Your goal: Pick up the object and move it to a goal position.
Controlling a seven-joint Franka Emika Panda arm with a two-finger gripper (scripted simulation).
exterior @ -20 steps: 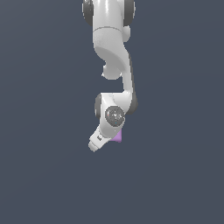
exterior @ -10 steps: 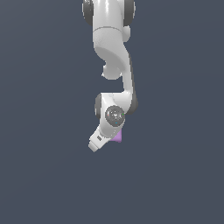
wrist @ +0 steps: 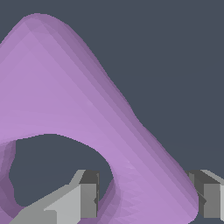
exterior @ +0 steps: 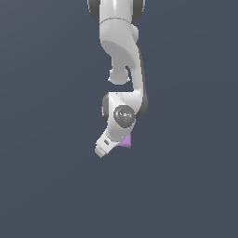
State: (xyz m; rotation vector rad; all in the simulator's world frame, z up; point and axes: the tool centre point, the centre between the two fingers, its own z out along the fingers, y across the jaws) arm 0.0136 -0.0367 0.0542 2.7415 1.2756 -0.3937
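The object (wrist: 65, 100) is a light-purple block with curved edges and a round hole, and it fills most of the wrist view. My gripper (wrist: 148, 199) straddles one wall of it. One finger (wrist: 87, 197) sits inside the hole and the other finger (wrist: 209, 197) is against the outer edge, both pressed close to the wall. In the exterior view the white hand (exterior: 107, 142) points down and tilts, and only a corner of the object (exterior: 126, 141) shows beside it. The fingertips are hidden there.
The white arm (exterior: 122, 56) hangs down from the exterior view's top over a plain dark grey surface (exterior: 51, 186). No other objects, containers or goal marker show in either view.
The hand and the purple block have shifted very slightly upward together in the exterior view. Otherwise the pose is the same.
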